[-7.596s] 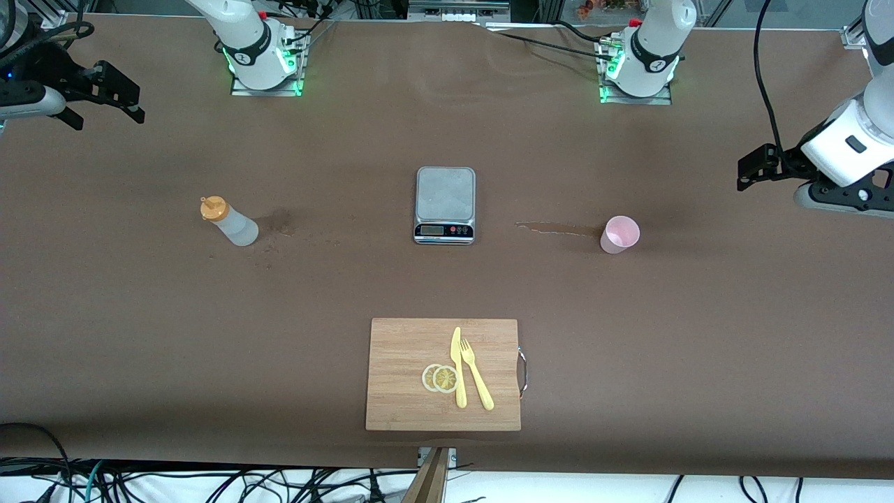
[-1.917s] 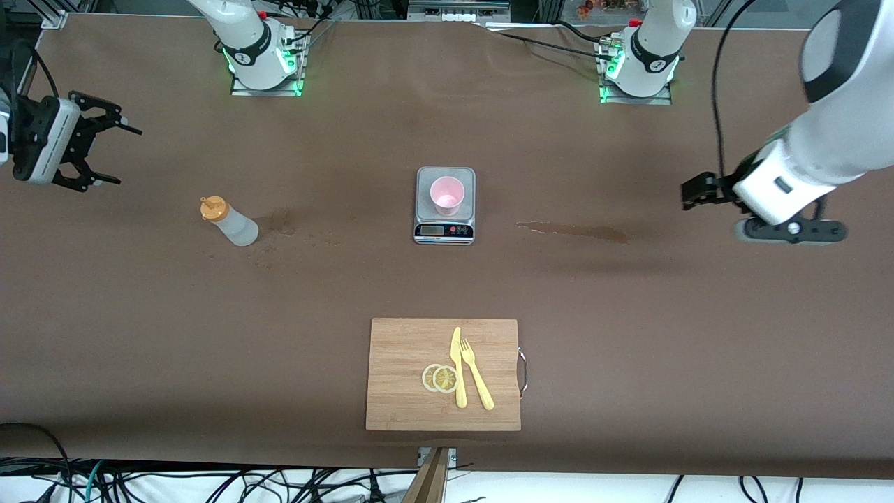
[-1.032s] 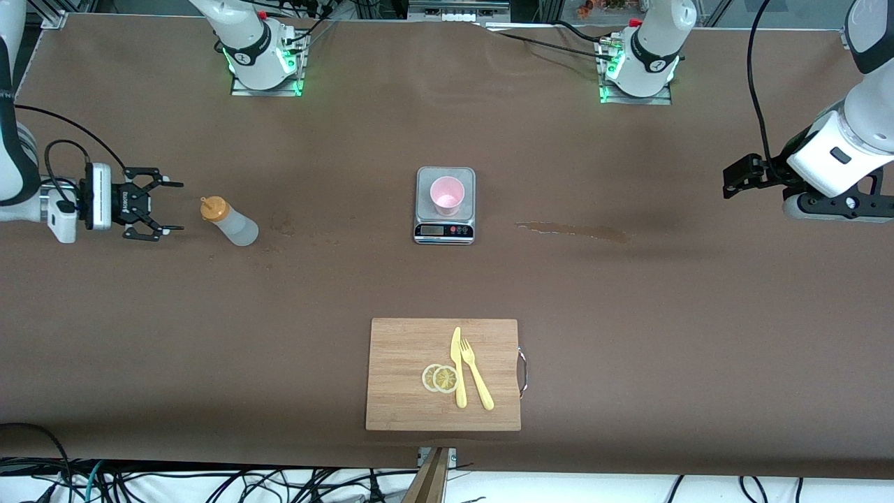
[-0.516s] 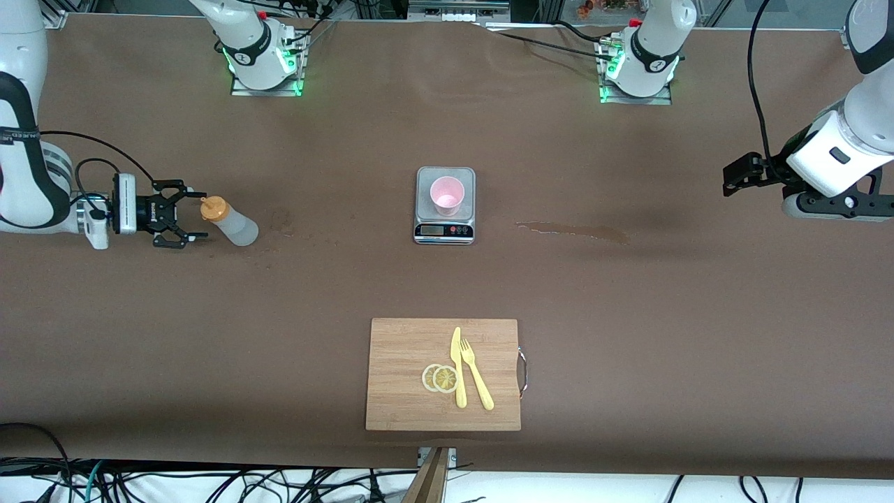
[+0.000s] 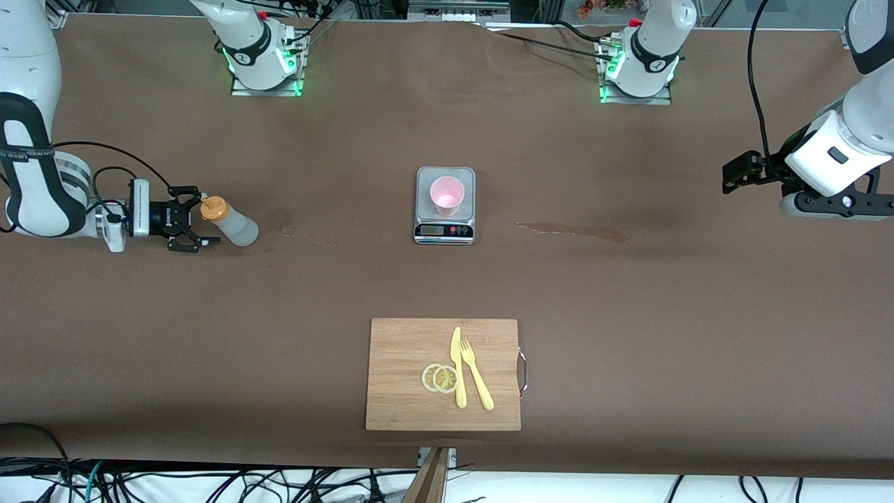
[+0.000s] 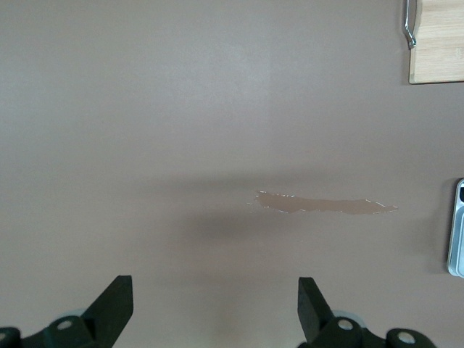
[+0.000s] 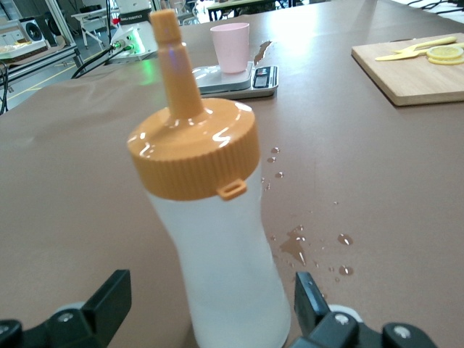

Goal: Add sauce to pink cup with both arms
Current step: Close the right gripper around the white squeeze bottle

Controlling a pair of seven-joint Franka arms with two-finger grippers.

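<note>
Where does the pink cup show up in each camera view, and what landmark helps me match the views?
Front view: the pink cup stands on the scale at mid-table.
Right wrist view: the cup shows small, on the scale, past the sauce bottle that stands between the open right pincer's fingers.
Left wrist view: not in it.
Shared landmark: the scale; only its edge shows in the left wrist view.

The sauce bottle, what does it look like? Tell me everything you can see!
The sauce bottle is cloudy white, soft-looking plastic with a ridged orange cap and a pointy orange nozzle. It stands upright on the brown table toward the right arm's end, with little wet drops beside it. The right gripper is open around it, not squeezing yet.
</note>
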